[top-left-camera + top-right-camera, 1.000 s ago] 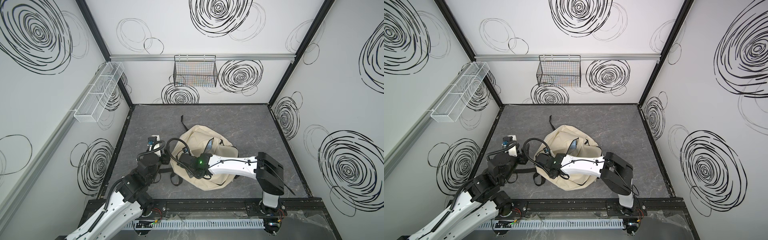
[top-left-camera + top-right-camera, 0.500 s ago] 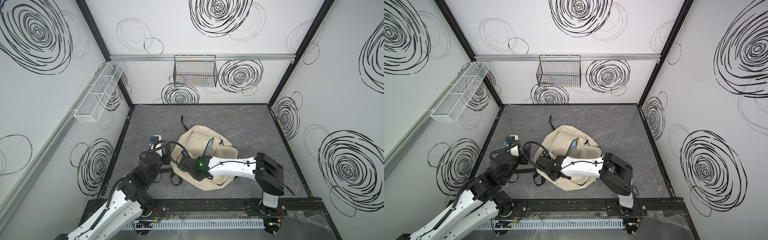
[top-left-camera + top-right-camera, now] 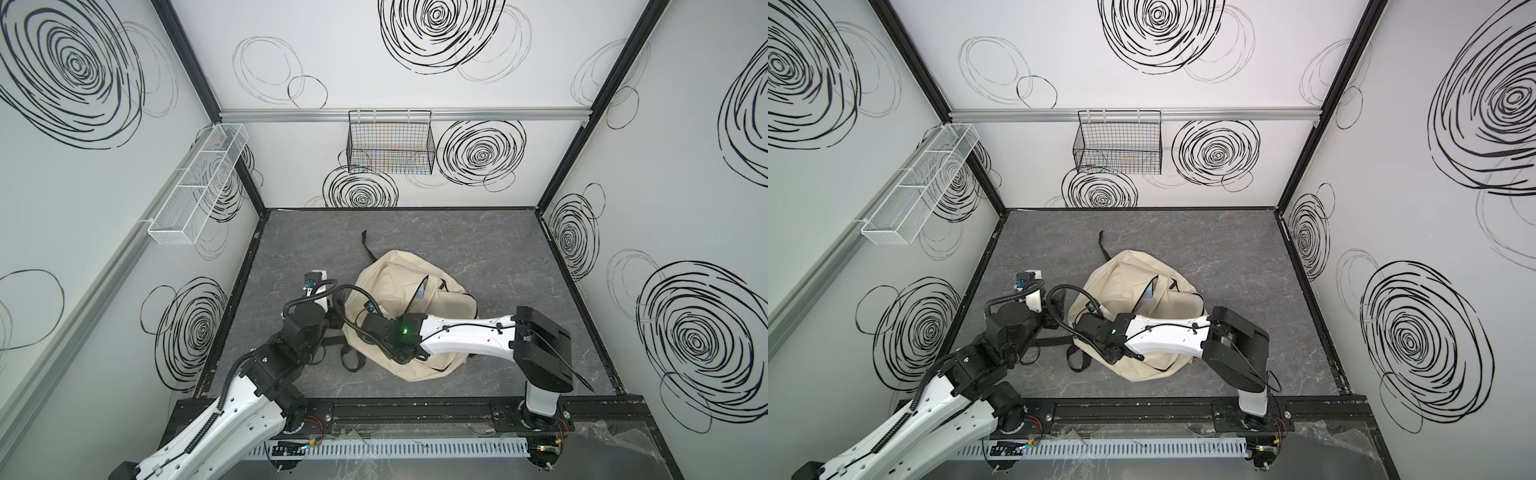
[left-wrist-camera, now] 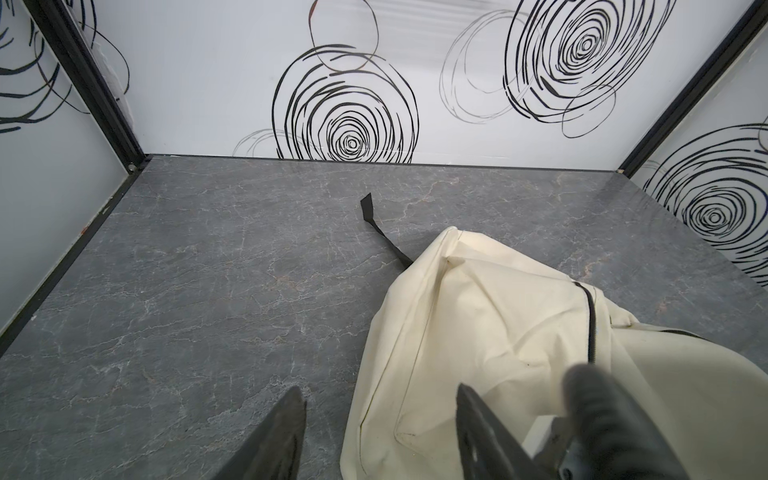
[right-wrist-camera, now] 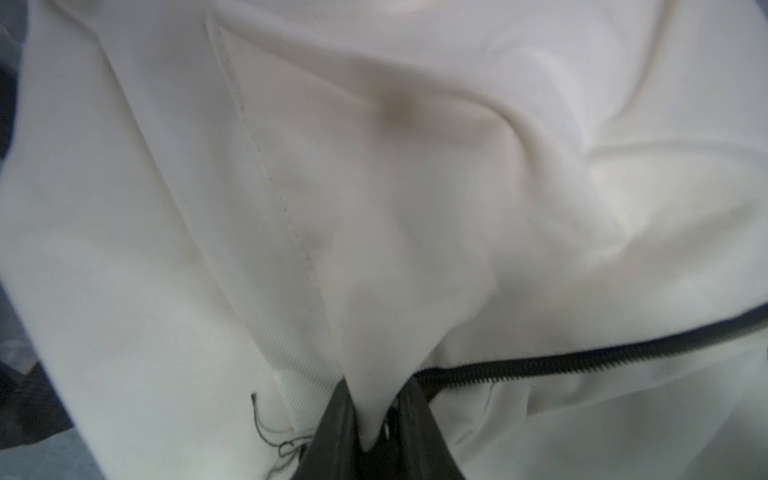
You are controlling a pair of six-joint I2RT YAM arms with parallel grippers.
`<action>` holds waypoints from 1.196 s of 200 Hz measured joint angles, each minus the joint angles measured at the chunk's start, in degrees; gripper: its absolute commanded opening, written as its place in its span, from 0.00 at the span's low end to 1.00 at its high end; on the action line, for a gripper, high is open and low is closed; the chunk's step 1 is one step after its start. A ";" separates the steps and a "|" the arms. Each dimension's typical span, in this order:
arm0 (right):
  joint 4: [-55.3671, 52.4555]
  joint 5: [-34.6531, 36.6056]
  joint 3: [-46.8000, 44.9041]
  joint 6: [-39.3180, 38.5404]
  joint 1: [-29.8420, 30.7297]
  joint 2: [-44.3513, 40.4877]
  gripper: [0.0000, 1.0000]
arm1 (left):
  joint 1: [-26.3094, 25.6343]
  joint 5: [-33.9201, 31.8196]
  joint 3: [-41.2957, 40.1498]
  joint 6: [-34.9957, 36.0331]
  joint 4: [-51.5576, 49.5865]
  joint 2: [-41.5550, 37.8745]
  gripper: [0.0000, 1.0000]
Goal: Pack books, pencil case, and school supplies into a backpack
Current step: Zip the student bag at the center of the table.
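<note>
Clearly the step in hand is a fabric grip: my right pincer (image 5: 376,399) is pressed together on a fold of the cream backpack (image 3: 390,282) just beside its black zip (image 5: 582,361), and the wrist view shows cloth wedged between the two fingers. To do it well, I judge I should hold the fold deep in the jaws rather than at its thin lip. I should draw it gently along the line of the zip and lift little, since the bag is floppy and would slide or crumple instead of tautening. My left pincer (image 4: 380,395) stands apart and holds nothing, well above the grey table (image 4: 187,270) with one finger just beside the backpack's edge. It would have to come down first to pin that side down as an anchor, and I would do that before pulling hard. The backpack lies slumped near the middle of the table, mouth partly open, with a blue sliver (image 3: 420,291) showing inside; which item that is I cannot tell. Counting: one backpack, one zip track in my wrist view, one loose strap tail (image 4: 374,220) on the far side, two pincers, and on the bare table no books, no pencil case and no sharpener in sight
</note>
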 measured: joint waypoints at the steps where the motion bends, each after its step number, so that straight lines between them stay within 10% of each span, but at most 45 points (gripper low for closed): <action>1: 0.00 -0.02 0.00 0.02 -0.02 -0.04 0.18 | 0.00 0.00 0.00 -0.02 0.00 0.00 0.61; 24: -0.28 -1.92 -0.02 0.04 -1.31 -1.75 0.40 | 0.00 0.07 0.00 -0.02 0.07 0.35 0.61; 52: -0.31 -4.42 -1.14 0.66 -3.10 -3.96 0.44 | 0.00 0.22 -0.02 -0.07 0.28 0.39 0.61; 110: 0.92 -7.96 -3.30 1.36 -3.72 -4.04 0.23 | 0.04 0.24 -0.02 -0.07 0.66 0.87 0.61; 169: 0.35 -10.25 -3.52 3.41 -3.69 -4.09 0.35 | 0.04 0.66 -0.02 -0.07 1.49 1.31 0.62; 239: 0.66 -11.78 -5.55 4.98 -3.98 -5.09 0.08 | 0.04 1.33 -0.11 -0.07 3.04 2.43 0.61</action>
